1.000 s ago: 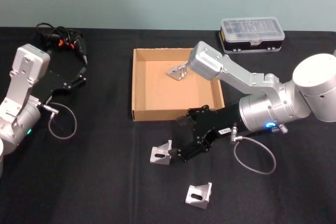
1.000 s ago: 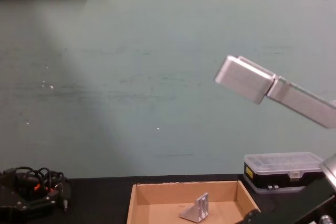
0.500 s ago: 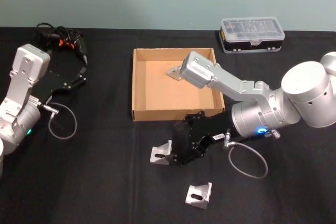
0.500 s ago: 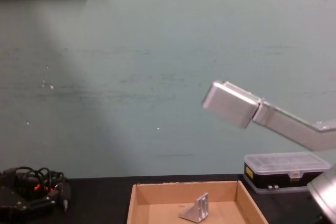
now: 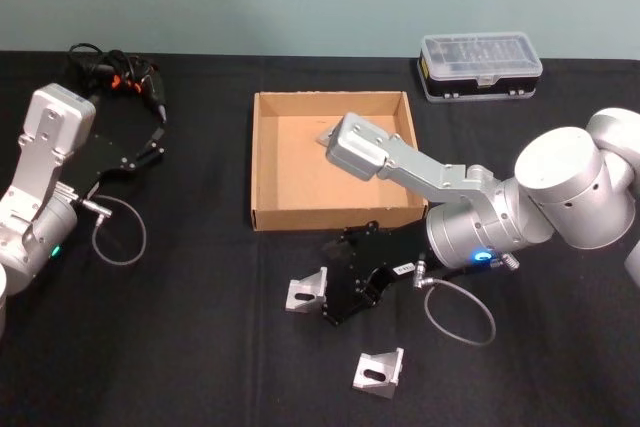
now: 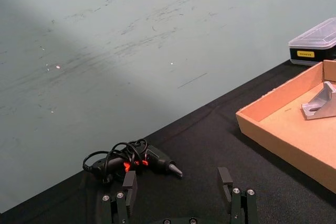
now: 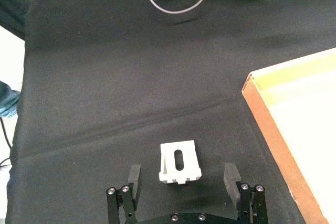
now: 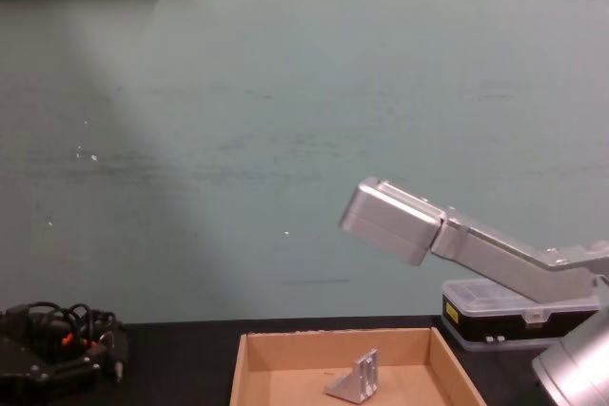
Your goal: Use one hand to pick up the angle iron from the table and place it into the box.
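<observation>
An angle iron [image 5: 306,291] lies on the black table [image 5: 180,347] just in front of the tan box [image 5: 262,162]. My right gripper [image 5: 327,285] is open and low over this angle iron [image 7: 179,162], which sits between the spread fingers [image 7: 134,181] without touching them. A second angle iron [image 5: 377,372] lies nearer the front. Another angle iron [image 8: 354,375] rests inside the box [image 8: 249,357]. My left gripper [image 5: 157,139] stands open at the far left, holding nothing.
A clear-lidded plastic case [image 5: 480,65] stands behind the box on the right. A black hot glue gun with its coiled cord [image 5: 115,75] lies at the back left, just beyond the left gripper [image 6: 177,187]. The right arm's silver link [image 5: 372,149] hangs over the box.
My right gripper has slid left and down toward the angle iron in front of the box, now straddling it. The arm's elbow link sank lower over the box. The left arm stayed still.
</observation>
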Available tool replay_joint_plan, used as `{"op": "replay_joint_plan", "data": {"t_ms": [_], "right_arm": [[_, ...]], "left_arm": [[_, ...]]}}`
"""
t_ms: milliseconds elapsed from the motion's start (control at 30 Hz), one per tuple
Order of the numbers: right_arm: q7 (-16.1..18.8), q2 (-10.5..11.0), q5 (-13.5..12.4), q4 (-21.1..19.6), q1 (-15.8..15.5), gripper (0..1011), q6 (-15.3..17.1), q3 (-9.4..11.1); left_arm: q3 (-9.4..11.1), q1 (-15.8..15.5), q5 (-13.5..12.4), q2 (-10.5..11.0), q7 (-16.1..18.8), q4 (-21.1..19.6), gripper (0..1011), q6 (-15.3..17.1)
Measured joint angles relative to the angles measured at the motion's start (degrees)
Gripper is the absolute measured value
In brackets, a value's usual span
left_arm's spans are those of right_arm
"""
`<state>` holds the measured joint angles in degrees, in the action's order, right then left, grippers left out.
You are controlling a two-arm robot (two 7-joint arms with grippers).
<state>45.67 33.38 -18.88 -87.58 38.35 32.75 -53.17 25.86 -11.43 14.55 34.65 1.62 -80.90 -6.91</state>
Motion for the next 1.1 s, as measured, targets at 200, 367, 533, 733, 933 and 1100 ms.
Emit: {"op": "replay_joint_plan", "data": {"t_ms": [200,367,533,733,933,1100], "right_arm": [[0.0,-0.64,0.16,0.83,0.2,1003,-0.34,-0.14],[0.15,-1.05,0.34,1.47,0.3,1003,-0.57,-0.45],[0.38,-1.21,0.45,2.05,0.29,1003,-0.68,-0.68],[0.62,-1.38,0.64,2.68,0.12,1003,-0.73,-0.86],[0.54,-1.67,0.87,3.22,-0.02,1000,-0.73,-0.89],[0.27,-2.08,0.98,3.58,-0.19,934,-0.73,-0.81]], "left_arm": [[0.0,0.0,0.0,0.0,0.0,0.0,1000,0.0],[0.0,0.0,0.0,0.0,0.0,0.0,1000,0.0],[0.0,0.0,0.0,0.0,0.0,0.0,1000,0.0],[0.0,0.0,0.0,0.0,0.0,0.0,1000,0.0],[0.0,0.0,0.0,0.0,0.0,0.0,1000,0.0],[0.0,0.0,0.0,0.0,0.0,0.0,1000,0.0]]}}
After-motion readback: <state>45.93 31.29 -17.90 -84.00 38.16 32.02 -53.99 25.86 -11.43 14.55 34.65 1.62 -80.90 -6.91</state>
